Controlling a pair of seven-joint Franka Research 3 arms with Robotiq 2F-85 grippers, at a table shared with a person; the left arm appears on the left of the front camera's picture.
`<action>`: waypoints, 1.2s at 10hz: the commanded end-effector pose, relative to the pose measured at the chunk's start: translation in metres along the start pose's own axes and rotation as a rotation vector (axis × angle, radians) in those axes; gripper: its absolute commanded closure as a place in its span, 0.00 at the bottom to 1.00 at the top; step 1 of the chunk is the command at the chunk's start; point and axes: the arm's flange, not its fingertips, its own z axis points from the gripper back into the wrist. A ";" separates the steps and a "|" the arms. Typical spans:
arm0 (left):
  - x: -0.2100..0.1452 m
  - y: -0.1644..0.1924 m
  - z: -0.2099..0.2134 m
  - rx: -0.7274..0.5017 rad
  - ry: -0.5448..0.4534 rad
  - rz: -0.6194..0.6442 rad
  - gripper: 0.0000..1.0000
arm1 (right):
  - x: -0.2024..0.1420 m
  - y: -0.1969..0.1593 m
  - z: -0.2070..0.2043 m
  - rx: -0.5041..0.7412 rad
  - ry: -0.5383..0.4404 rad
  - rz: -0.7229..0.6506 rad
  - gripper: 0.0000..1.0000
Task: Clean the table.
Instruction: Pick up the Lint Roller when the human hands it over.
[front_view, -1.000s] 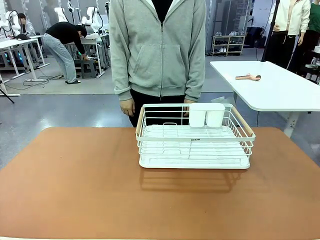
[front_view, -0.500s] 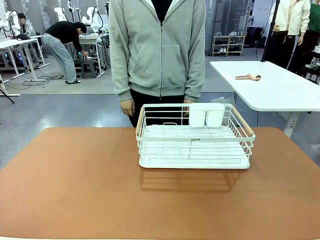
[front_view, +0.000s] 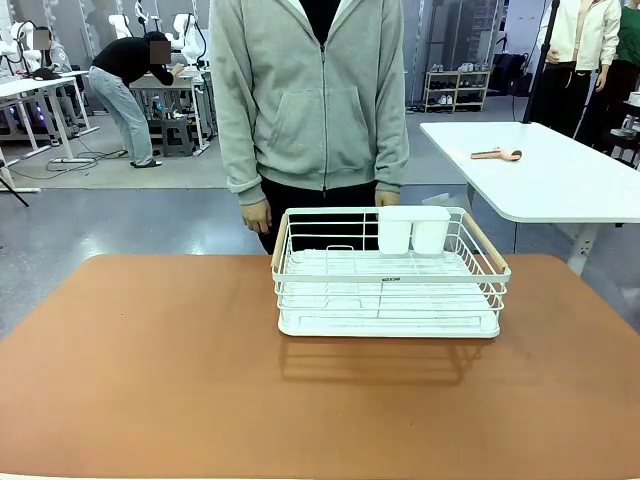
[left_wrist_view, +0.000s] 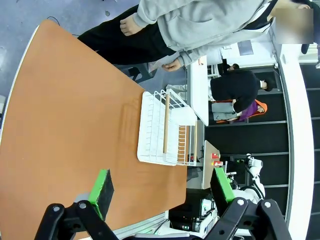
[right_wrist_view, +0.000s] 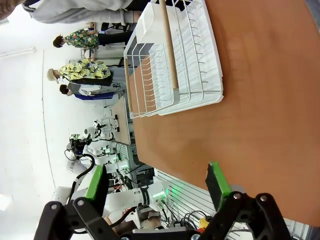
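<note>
Table (front_view: 150, 370), smooth matte reddish-brown, white wire rack (front_view: 390, 290) on it, left gripper (left_wrist_view: 161, 187), right gripper (right_wrist_view: 156, 181), both wide

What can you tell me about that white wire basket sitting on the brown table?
It is a white dish rack of thin coated wire, rectangular, with open-grid walls. A pale wooden handle runs along each short end. Two white, plastic-looking holders sit at its far rim, and a white drip tray lies beneath it. It stands upright and level on the reddish-brown table, towards the far edge, slightly right of the middle.
</note>
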 end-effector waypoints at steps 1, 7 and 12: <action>-0.002 0.001 0.003 -0.005 -0.004 0.001 0.00 | 0.000 0.002 0.003 0.003 -0.005 0.005 0.00; -0.002 0.001 0.003 -0.005 -0.004 0.001 0.00 | 0.000 0.002 0.003 0.003 -0.005 0.005 0.00; -0.002 0.001 0.003 -0.005 -0.004 0.001 0.00 | 0.000 0.002 0.003 0.003 -0.005 0.005 0.00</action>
